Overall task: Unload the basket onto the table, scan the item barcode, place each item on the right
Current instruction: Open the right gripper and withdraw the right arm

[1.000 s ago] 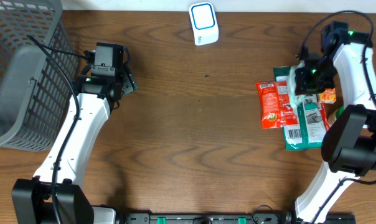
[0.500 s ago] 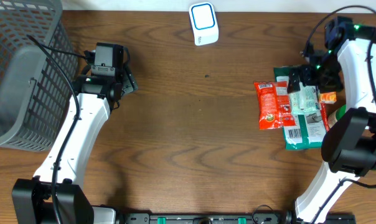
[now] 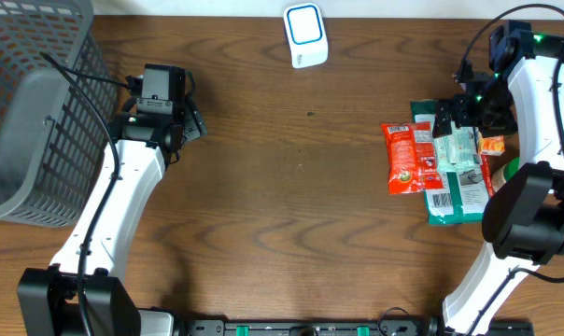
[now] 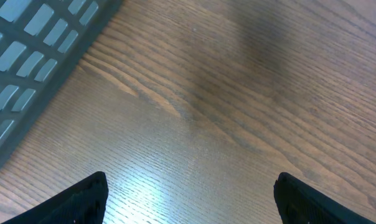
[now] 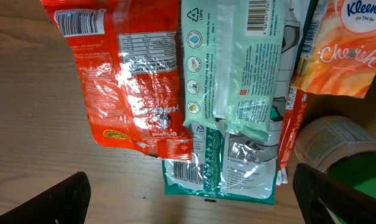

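The white and blue scanner [image 3: 305, 35] stands at the far edge of the table. A pile of items lies at the right: a red packet [image 3: 408, 156] [image 5: 135, 81], a pale green packet [image 3: 455, 149] [image 5: 238, 68] on top, and a teal packet [image 3: 453, 201] [image 5: 231, 177] with its barcode facing up. My right gripper [image 3: 464, 117] [image 5: 194, 208] hovers over the pile, open and holding nothing. Over bare wood at the left, my left gripper [image 3: 162, 93] [image 4: 188, 205] is also open and holds nothing.
A grey mesh basket [image 3: 30, 103] [image 4: 26, 37] fills the far left corner, close to the left gripper. An orange Kleenex pack [image 3: 492, 145] [image 5: 340, 50] and a green-topped can [image 3: 513, 168] [image 5: 337, 149] sit at the right of the pile.
My right gripper has opened, let go of the pale green packet on the pile and drawn back a little. The left arm has not moved.
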Motion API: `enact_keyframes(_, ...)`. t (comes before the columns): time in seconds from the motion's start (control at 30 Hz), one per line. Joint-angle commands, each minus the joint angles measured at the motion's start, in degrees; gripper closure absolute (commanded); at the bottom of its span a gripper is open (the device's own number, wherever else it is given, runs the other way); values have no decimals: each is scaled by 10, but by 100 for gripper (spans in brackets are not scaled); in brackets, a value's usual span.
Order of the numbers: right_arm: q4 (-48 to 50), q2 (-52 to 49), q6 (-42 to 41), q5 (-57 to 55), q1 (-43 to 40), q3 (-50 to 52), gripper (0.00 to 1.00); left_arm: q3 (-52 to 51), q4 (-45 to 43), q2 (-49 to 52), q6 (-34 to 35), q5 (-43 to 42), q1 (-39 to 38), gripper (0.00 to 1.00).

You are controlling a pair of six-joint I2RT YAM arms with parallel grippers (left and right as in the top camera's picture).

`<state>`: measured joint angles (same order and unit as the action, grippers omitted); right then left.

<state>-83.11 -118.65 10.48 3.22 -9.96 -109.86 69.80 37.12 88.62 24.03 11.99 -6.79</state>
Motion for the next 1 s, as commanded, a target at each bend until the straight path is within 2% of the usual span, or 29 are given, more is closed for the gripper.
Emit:
enact_keyframes(0.0,0,3,-10,-2,-5,-5,1,8,2,1,3,7,1,14)
enact_keyframes(0.27,0,2,-10,-1,-5,-5,1,8,2,1,3,7,1,14)
enact_keyframes(0.5,0,43,-10,-1,2,-5,1,8,2,1,3,7,1,14)
enact_keyframes(0.6,0,101,-10,-1,9,-5,1,8,2,1,3,7,1,14)
enact_keyframes(0.97,-1,410,-10,-1,21,-5,1,8,2,1,3,7,1,14)
